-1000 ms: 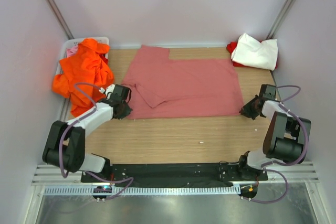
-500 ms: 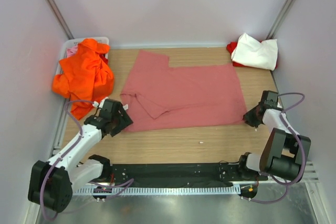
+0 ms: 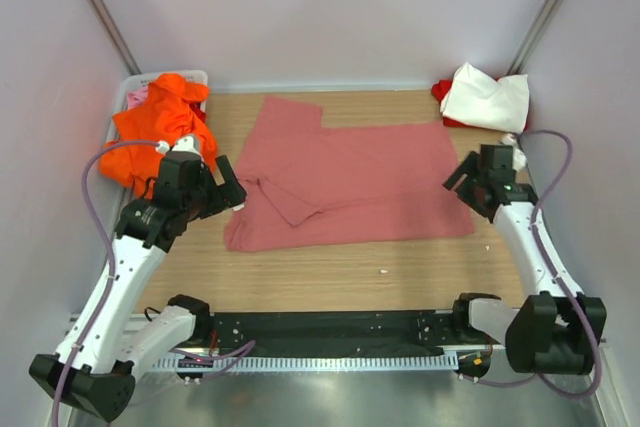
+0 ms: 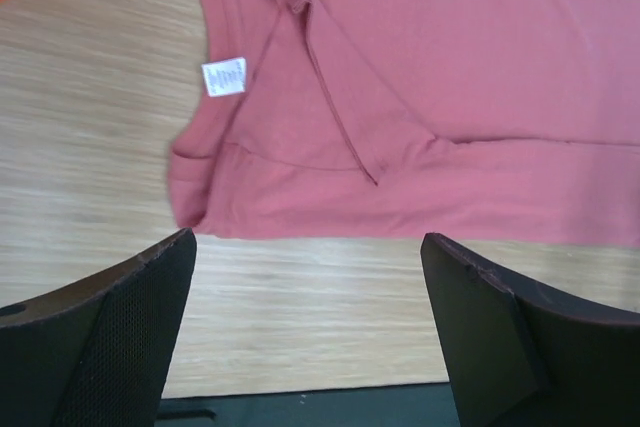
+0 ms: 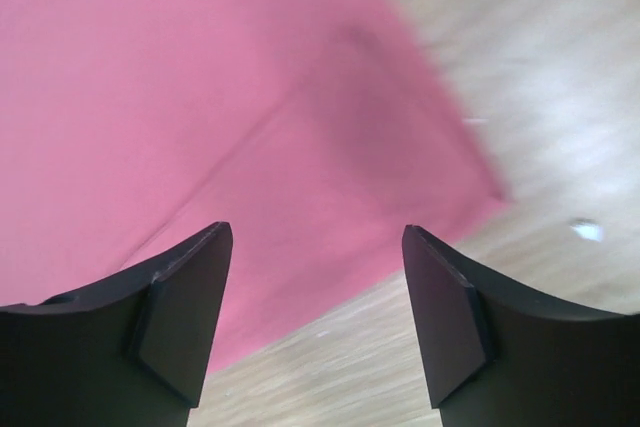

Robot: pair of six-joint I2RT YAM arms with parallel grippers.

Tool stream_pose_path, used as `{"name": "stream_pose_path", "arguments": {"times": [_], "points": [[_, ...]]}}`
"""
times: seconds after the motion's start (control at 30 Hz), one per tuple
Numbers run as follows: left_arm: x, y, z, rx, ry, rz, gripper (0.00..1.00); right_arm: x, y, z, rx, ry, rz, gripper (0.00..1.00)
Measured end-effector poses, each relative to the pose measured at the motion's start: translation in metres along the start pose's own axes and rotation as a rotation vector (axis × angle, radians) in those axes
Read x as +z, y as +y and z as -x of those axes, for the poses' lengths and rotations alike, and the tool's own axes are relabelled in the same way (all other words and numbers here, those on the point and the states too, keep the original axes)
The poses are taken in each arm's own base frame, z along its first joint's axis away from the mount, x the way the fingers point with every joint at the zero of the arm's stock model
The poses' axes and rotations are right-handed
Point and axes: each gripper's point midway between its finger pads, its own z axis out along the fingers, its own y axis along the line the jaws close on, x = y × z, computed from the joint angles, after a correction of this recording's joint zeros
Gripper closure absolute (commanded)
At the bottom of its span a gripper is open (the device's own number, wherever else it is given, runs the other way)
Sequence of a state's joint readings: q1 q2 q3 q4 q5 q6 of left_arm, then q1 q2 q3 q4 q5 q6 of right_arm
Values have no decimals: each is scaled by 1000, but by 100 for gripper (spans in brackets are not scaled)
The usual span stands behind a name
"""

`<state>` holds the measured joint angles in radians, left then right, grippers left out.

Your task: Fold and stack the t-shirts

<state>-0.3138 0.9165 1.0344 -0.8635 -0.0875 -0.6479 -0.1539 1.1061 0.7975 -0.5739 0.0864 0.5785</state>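
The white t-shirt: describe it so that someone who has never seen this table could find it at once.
Start at the wooden table and go to its far right corner. There the white t-shirt lies bunched on top of a red cloth. It is the only white garment in the scene.

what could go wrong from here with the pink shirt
1. The pink shirt has a sleeve folded in over the body; folding now could trap that crease.
2. The orange shirt is heaped close beside the left gripper, so that arm might snag it.
3. The right gripper hangs open over the shirt's corner; uneven grabs may skew the fold.
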Motion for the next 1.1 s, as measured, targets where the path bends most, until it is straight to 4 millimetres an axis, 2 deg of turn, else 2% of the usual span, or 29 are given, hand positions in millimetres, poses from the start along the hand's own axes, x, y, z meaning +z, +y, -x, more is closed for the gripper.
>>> {"name": "stream_pose_path", "arguments": {"times": [0.03,0.1,0.2,0.23,0.3,0.33,0.43,0.53,0.63,0.7,0.83,1.1], "points": [[-3,3,3,21,-22,11,6,-6,22,-3,-53,-3,42,28],[-2,13,0,46,-35,34,7,-22,83,-22,-189,19,175,32],[5,28,-17,67,-1,78,6,-44,153,-64,-346,80,321,36],[6,32,-20,74,8,91,6,-46,174,-76,-384,100,346,37],[7,36,-20,86,0,110,6,-60,211,-120,-507,155,407,42],[6,37,-18,88,-7,114,6,-63,226,-136,-548,173,426,44],[4,38,-15,88,-29,119,6,-61,268,-194,-691,225,448,50],[2,40,-13,89,-43,125,6,-51,286,-246,-823,271,427,53],[1,41,-12,88,-52,127,6,-43,294,-282,-919,299,410,55],[0,41,-11,87,-56,130,6,-39,296,-300,-971,316,400,55],[0,42,-10,87,-60,131,6,-39,299,-317,-1030,328,397,57],[0,42,-10,86,-62,135,6,-39,301,-325,-1066,332,394,58]]}}
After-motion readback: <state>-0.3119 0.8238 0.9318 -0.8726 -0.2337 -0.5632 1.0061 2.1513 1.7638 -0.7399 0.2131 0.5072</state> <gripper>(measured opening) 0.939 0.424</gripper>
